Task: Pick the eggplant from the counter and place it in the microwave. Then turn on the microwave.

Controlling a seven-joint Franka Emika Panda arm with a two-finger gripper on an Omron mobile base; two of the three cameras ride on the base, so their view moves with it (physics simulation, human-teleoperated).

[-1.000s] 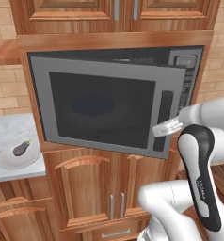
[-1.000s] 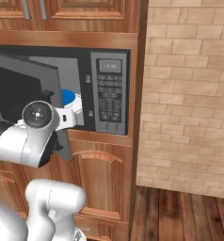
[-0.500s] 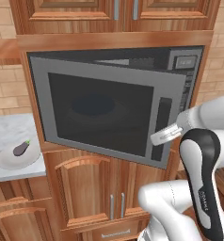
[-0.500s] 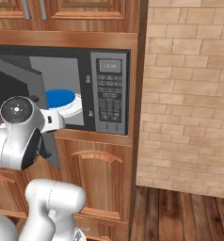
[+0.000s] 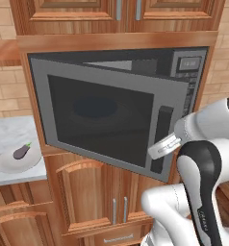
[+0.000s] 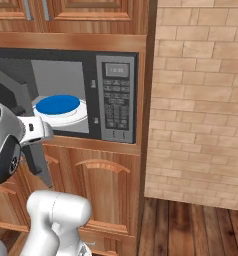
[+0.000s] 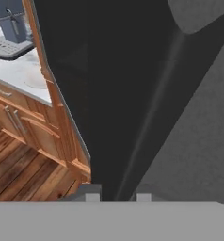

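I had my gripper (image 5: 160, 147) clenched on the handle (image 5: 159, 139) of the microwave (image 5: 116, 110), its door partly open. The eggplant (image 5: 21, 152) lay unpicked on its plate (image 5: 13, 164) at nine o'clock; loading and starting remained.

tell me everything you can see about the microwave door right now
The microwave door is a grey frame around a large dark glass pane, with a dark vertical handle near its right edge. It is hinged on the left and stands partly open, its right side swung out from the wooden cabinet front. The gripper is shut at the handle's lower part. Past the open edge, the right base view shows the lit cavity and a white plate with a blue centre.
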